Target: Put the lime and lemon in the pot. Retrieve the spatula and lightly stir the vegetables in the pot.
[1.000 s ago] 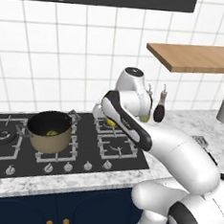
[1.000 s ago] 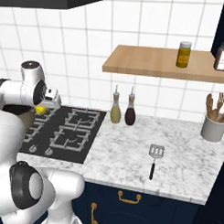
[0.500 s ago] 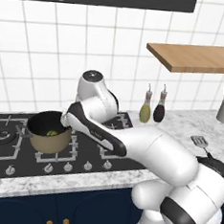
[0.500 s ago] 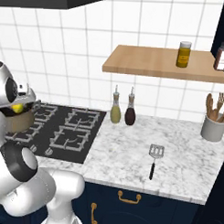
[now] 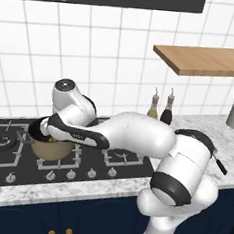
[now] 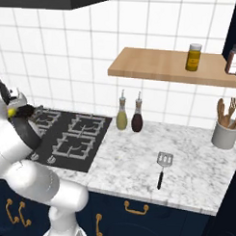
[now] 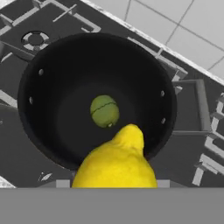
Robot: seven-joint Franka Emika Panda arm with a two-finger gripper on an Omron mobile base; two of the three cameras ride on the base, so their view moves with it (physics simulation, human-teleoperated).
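Above the pot [image 7: 30,83] hangs my pincer, and the lemon [image 7: 117,162] sits clamped between its two fingers, the yellow fruit bulging up at the bottom of the hand view with its pointed tip reaching over the near rim. Down on the pot's dark floor lies the lime [image 7: 104,110], alone and roughly central, apart from the walls.

From the left base view my arm bends low across the hob [image 5: 5,152], and the pot [image 5: 51,148] shows its tan body under my forearm on the middle burners. From the right base view the lemon [image 6: 11,112] shows as a small yellow spot at the far left, at my hand.

The spatula [image 6: 162,167] lies flat on the marble counter [image 6: 133,159], well to the right of the hob, slotted head toward the wall and black handle toward the front edge. Two bottles [image 6: 129,115] stand near the wall between hob and spatula.
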